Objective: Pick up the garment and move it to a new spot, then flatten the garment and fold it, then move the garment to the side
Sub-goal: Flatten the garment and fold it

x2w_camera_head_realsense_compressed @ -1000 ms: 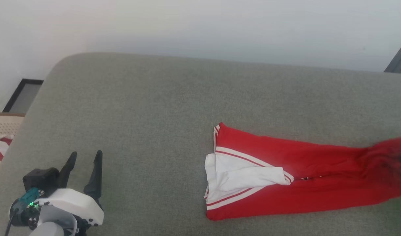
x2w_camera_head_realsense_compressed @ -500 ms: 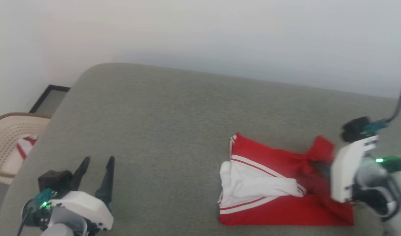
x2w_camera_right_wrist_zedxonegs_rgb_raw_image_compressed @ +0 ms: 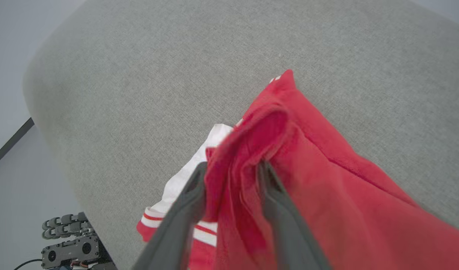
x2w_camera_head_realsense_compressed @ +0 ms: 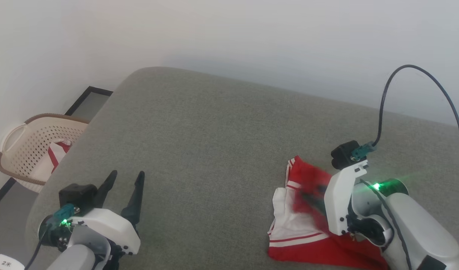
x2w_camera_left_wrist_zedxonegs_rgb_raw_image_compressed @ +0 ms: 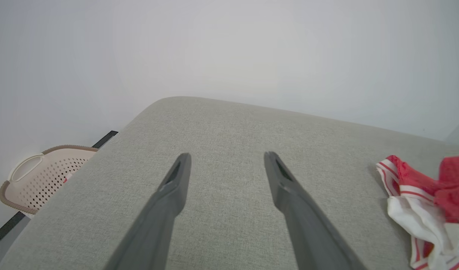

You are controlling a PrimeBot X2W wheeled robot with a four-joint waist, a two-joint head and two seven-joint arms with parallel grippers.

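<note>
Bright red soft garment (x2w_camera_right_wrist_zedxonegs_rgb_raw_image_compressed: 345, 210) with a white sleeve part edged in thin red-and-white stripes, lying rumpled on a grey cushioned surface (x2w_camera_head_realsense_compressed: 214, 142). It sits directly under and around the right gripper (x2w_camera_right_wrist_zedxonegs_rgb_raw_image_compressed: 232, 167). That gripper's two dark fingers stand apart with a thick raised fold of red cloth between them, touching both; whether they clamp it cannot be told. The white sleeve lies just beyond and to one side of the fingertips.

The left gripper (x2w_camera_left_wrist_zedxonegs_rgb_raw_image_compressed: 227, 155) is wide open and holds nothing, well apart from the garment, with bare grey fabric between them. Past it the surface ends in a rounded corner against a pale wall. A beige perforated basket (x2w_camera_head_realsense_compressed: 30, 146) stands off that edge, on the floor.
</note>
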